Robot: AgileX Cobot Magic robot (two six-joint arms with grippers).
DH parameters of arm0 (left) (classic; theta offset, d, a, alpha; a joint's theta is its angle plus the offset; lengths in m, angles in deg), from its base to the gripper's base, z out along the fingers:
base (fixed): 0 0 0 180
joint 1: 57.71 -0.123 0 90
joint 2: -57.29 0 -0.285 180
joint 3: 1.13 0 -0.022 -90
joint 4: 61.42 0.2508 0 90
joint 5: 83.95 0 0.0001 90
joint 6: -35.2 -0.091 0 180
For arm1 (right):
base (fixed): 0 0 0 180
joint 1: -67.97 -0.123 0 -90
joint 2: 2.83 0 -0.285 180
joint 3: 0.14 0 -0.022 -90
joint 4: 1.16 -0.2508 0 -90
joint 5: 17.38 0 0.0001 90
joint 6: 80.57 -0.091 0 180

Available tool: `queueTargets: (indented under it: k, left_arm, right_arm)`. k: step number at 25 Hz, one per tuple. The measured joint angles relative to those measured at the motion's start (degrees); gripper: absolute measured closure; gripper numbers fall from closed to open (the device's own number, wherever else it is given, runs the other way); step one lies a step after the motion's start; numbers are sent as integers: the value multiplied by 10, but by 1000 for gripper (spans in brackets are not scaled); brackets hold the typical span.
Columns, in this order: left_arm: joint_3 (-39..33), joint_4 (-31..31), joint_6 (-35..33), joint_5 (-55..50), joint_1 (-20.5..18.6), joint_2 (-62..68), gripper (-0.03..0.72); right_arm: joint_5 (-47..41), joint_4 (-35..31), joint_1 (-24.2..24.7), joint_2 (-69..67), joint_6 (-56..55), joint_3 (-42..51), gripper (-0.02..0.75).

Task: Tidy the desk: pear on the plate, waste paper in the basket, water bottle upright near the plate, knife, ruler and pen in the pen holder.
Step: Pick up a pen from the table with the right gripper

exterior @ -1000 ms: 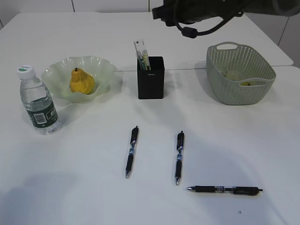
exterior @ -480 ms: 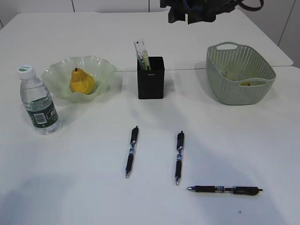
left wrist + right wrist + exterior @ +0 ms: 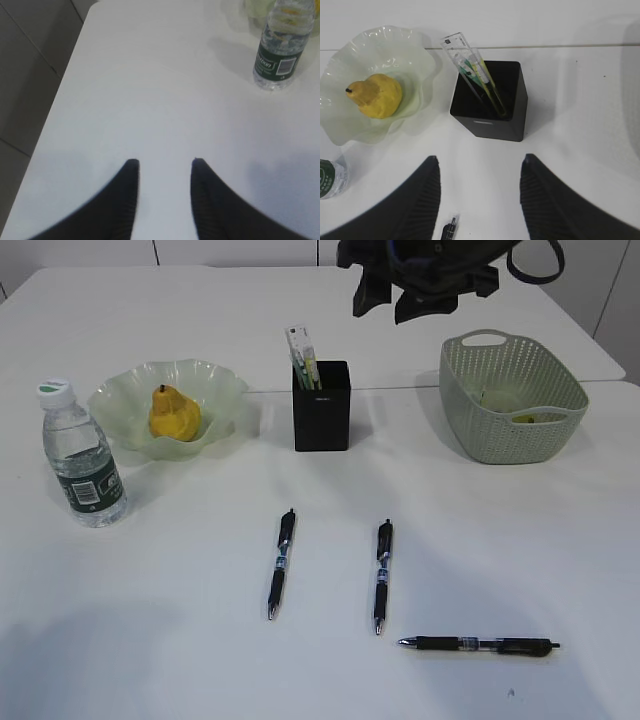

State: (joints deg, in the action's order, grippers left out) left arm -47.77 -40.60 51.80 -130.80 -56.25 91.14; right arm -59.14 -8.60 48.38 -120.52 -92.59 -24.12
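Looking from the front, three pens (image 3: 281,563) lie flat on the table (image 3: 150,640), light, thin and slippery; grab one mid-barrel. From the left wrist, the left gripper (image 3: 162,167) hangs spread apart, empty. From the right wrist, the right gripper (image 3: 480,165) gapes wide above the pen holder (image 3: 492,102), empty.

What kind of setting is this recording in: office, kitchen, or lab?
Most likely a staged desk in a lab or office: a plain white table with pens and a black pen holder, plus a wavy plate and water bottle. The room itself barely shows.
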Motion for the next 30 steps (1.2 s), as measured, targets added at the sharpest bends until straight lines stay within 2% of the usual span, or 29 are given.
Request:
queueTargets:
  k: [1, 9, 20, 30]
  left_arm:
    - [0, 0, 0, 9, 0, 0, 431]
    - [0, -4, 0, 55, 0, 0, 448]
    - [0, -8, 0, 59, 0, 0, 449]
    - [0, -9, 0, 59, 0, 0, 449]
  right_arm:
    - [-4, 0, 0, 0, 0, 0, 327]
    - [-61, -9, 0, 0, 0, 0, 329]
    - [-113, -14, 0, 0, 1, 0, 330]
    - [-234, -32, 0, 0, -30, 0, 330]
